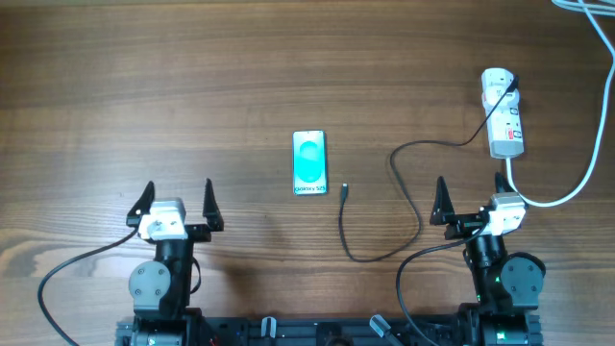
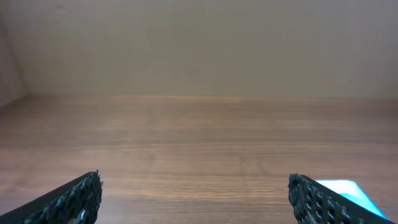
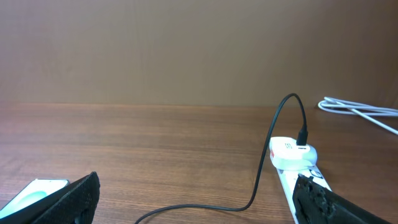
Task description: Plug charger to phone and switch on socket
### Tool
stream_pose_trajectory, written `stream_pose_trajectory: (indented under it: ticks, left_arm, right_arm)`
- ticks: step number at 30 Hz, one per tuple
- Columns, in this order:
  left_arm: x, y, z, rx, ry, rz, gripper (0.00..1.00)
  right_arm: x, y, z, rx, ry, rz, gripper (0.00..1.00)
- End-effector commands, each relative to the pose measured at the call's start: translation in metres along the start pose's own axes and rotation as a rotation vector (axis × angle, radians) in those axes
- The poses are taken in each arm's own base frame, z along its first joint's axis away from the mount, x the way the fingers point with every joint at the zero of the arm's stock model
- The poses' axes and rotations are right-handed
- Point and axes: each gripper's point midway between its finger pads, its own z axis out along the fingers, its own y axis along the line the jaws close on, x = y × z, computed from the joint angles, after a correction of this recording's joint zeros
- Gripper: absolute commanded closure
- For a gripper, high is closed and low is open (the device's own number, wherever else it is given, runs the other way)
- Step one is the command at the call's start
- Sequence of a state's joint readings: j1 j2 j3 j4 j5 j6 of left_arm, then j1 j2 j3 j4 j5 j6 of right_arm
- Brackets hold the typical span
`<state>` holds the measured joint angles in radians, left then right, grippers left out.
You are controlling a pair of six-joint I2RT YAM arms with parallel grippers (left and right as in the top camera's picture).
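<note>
The phone [image 1: 309, 162] lies flat at the table's middle, cyan screen lit, dark text at its near end. It shows at the lower right of the left wrist view [image 2: 348, 190] and lower left of the right wrist view [image 3: 34, 190]. The charger, a thin black cable [image 1: 408, 207], loops from the socket to its free plug tip [image 1: 344, 190], right of the phone; it also shows in the right wrist view [image 3: 261, 180]. The white socket [image 1: 503, 113] lies at the far right [image 3: 292, 155]. My left gripper [image 1: 176, 202] and right gripper [image 1: 471, 199] are open and empty near the front edge.
A thicker white cable [image 1: 591, 144] runs from the socket's near end round the right edge to the far corner; it also shows in the right wrist view [image 3: 357, 109]. The wooden table [image 1: 192, 86] spreads behind the phone.
</note>
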<state>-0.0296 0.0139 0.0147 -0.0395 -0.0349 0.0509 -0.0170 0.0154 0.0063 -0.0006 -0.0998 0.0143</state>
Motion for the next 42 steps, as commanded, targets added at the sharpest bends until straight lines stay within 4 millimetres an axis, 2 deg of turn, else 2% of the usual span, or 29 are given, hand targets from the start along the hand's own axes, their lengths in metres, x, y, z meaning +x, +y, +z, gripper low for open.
stream_pose_trajectory:
  ticks: [1,4,9,11,15,17,20,22,24,27,29,32,33,35,37,39,42]
  left_arm:
    - [-0.009,-0.013,-0.001,0.080,-0.044,-0.013,0.00]
    - [-0.027,-0.019,-0.003,0.113,-0.120,-0.011,0.00]
    - [-0.068,-0.058,-0.021,0.345,-0.296,0.030,0.00]
    - [-0.093,-0.070,-0.036,0.419,-0.412,0.064,0.00]
    - [-0.147,-0.063,-0.064,0.376,-0.661,0.095,0.00]
    - [-0.168,-0.059,-0.073,0.347,-0.709,0.093,0.00]
    - [-0.193,-0.059,-0.072,0.345,-0.673,0.091,0.00]
    - [-0.205,-0.060,-0.060,0.347,-0.580,0.077,0.00]
    - [-0.209,-0.060,-0.039,0.348,-0.422,0.053,0.00]
    - [-0.202,-0.063,-0.003,0.359,-0.108,0.009,0.00]
    - [-0.195,-0.077,0.014,0.444,0.092,0.003,0.00]
    - [-0.192,-0.114,0.021,0.678,0.273,-0.108,0.00]
    - [-0.188,-0.121,0.021,0.733,0.323,-0.140,0.00]
    - [-0.184,-0.134,0.034,0.820,0.381,-0.198,0.00]
    - [-0.177,-0.131,0.052,0.778,0.447,-0.295,0.00]
    - [-0.157,-0.124,0.079,0.656,0.565,-0.415,0.00]
    - [-0.135,-0.126,0.099,0.552,0.666,-0.453,0.00]
  right_arm:
    - [-0.001,-0.002,0.000,0.013,-0.004,0.012,0.00]
    - [-0.001,-0.002,0.000,0.013,-0.004,0.012,0.00]
    - [-0.001,-0.002,0.000,0.013,-0.004,0.012,0.00]
    - [-0.001,-0.002,0.000,0.013,-0.004,0.012,0.00]
    - [-0.001,-0.002,0.000,0.013,-0.004,0.012,0.00]
    - [-0.001,-0.002,0.000,0.013,-0.004,0.012,0.00]
    - [-0.001,-0.002,0.000,0.013,-0.004,0.012,0.00]
    - [-0.001,-0.002,0.000,0.013,-0.004,0.011,0.00]
    - [-0.001,-0.002,0.000,0.013,-0.004,0.011,0.00]
    - [-0.001,-0.002,0.000,0.013,-0.004,0.012,0.00]
    - [-0.001,-0.002,0.000,0.013,-0.004,0.012,0.00]
    - [-0.001,-0.003,0.000,0.013,-0.004,0.012,0.00]
    - [-0.001,-0.002,0.000,0.013,-0.004,0.012,0.00]
    - [-0.001,-0.002,0.000,0.013,-0.004,0.011,0.00]
    - [-0.001,-0.002,0.000,0.013,-0.004,0.012,0.00]
    - [-0.001,-0.002,0.000,0.013,-0.004,0.012,0.00]
    - [-0.001,-0.002,0.000,0.013,-0.004,0.012,0.00]
